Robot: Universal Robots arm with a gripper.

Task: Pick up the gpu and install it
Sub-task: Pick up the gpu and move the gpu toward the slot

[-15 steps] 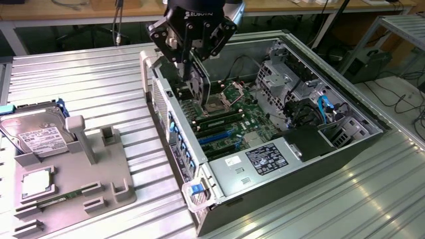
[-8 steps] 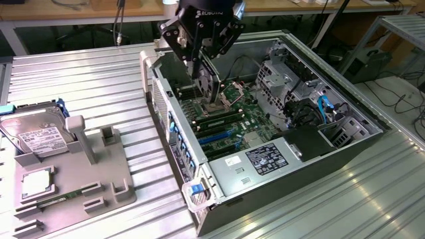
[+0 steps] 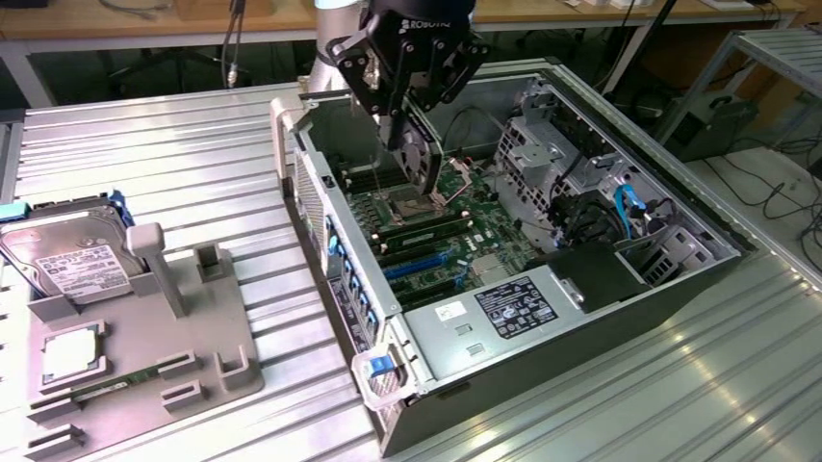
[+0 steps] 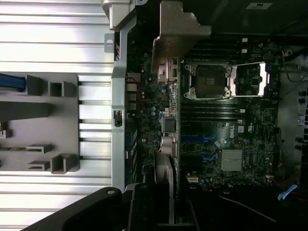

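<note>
My gripper (image 3: 408, 117) hangs over the open computer case (image 3: 603, 318), shut on the gpu (image 3: 415, 159). The card hangs on edge below the fingers, just above the motherboard (image 3: 444, 245) near the CPU socket (image 3: 414, 204). In the wrist view the gpu (image 4: 171, 125) appears edge-on, running from the gripper (image 4: 161, 209) out to its pale metal bracket (image 4: 179, 29). It lies alongside the case's rear wall (image 4: 119, 96) and beside the socket (image 4: 209, 82). The blue expansion slots (image 4: 199, 139) sit just beside the card's edge.
A grey parts fixture (image 3: 192, 327) stands on the ribbed metal table (image 3: 154, 154) at the exterior view's left. It holds a silver hard drive (image 3: 71, 258), a CPU chip (image 3: 71, 353) and a green memory stick (image 3: 114, 385). Drive cages and blue cables (image 3: 627, 202) fill the case's far side.
</note>
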